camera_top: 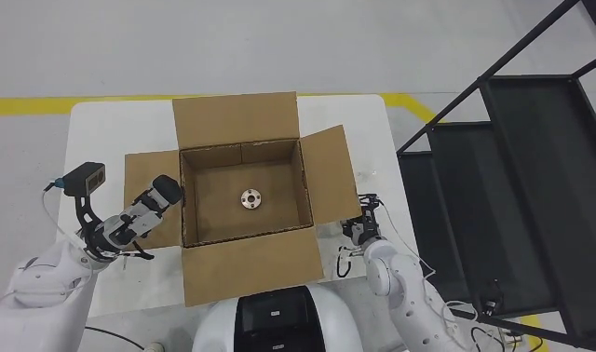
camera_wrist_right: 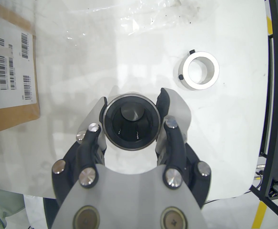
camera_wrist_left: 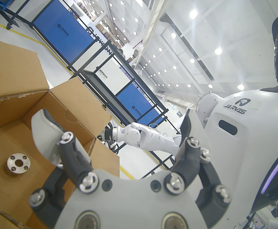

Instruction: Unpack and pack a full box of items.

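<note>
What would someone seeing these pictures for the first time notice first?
The big open cardboard box in the middle of the white table, with just one metal flange on its floor. Beside the box, the right gripper clasps a black cylinder, a silver ring lying close by.

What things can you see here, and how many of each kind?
Cardboard box: 1
Metal disc with holes, in the box: 1
Silver ring: 1
Dark tube: 1
Clear plastic scrap: 1
Total: 5
</note>
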Motion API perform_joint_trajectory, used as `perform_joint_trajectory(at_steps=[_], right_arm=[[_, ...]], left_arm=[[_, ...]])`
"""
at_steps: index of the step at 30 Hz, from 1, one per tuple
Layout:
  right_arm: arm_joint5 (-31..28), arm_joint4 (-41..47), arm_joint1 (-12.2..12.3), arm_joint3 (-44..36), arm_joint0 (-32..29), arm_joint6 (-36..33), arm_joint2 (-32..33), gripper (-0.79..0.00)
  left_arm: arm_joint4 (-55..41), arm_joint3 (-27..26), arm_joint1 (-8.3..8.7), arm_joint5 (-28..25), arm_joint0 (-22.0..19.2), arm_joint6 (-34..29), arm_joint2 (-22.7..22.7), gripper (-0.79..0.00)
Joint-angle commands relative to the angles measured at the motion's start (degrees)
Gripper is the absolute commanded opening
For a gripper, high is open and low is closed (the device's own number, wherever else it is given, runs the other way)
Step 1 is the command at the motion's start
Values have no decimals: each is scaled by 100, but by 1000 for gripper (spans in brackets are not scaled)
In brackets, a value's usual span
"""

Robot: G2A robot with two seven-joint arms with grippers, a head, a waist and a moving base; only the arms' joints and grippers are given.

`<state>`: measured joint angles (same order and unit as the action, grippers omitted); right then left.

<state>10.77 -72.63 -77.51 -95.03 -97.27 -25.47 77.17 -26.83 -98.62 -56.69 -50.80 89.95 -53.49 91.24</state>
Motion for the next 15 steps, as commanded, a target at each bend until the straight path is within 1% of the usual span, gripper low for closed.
perform_joint_trajectory(at_steps=[1, 3, 6, 11, 15], right_arm=[[15, -26, 4, 0, -33, -5, 2, -785], [80, -133, 14, -111, -123, -37, 19, -785], [136, -184, 33, -497, -384, 32, 112, -785], [377, -509, 85, -1700, -1308, 468, 407, -785], [886, -875, 88, -2537, -2038, 1035, 520, -785]], left_arm=[[0, 0, 0, 0, 0, 0, 0, 0], [0, 0, 0, 0, 0, 0, 0, 0], [0, 0, 0, 0, 0, 0, 0, 0], [0, 0, 0, 0, 0, 0, 0, 0], [0, 0, 0, 0, 0, 0, 0, 0]])
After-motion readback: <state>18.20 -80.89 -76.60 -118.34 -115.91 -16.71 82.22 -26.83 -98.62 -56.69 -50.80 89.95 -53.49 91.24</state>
